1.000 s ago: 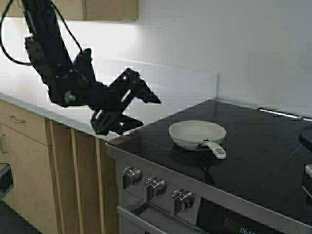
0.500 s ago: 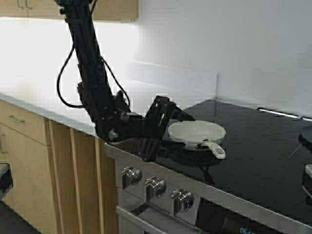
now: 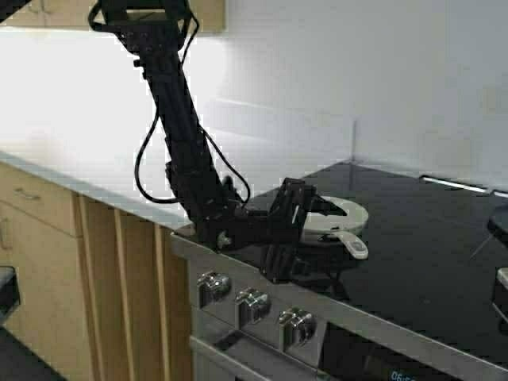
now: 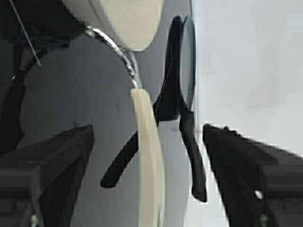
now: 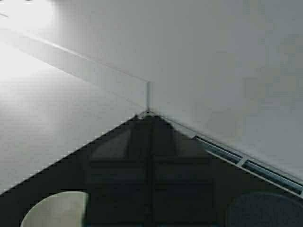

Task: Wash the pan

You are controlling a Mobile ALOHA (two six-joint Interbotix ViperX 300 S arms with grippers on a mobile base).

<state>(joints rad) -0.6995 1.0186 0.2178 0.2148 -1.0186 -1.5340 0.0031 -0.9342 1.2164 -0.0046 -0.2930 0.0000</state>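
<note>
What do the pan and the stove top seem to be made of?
The pan: probably metal with a cream enamel or ceramic coating, smooth and matte; a bare metal neck joins its handle. The stove top: likely black glass, glossy, mirroring the pan.

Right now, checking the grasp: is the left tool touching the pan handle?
Apart: in the left wrist view, the handle lies between the left tool's open fingers, gaps either side.

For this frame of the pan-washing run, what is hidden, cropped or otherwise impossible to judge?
- High view: the left tool covers the near left part of the pan, so contact there is unclear.
- Left wrist view: the pan's bowl is cut off by the frame edge; the handle runs off the edge, its tip unseen.
- Right wrist view: the right tool's closed fingers are in frame; only a sliver of pan shows.
</note>
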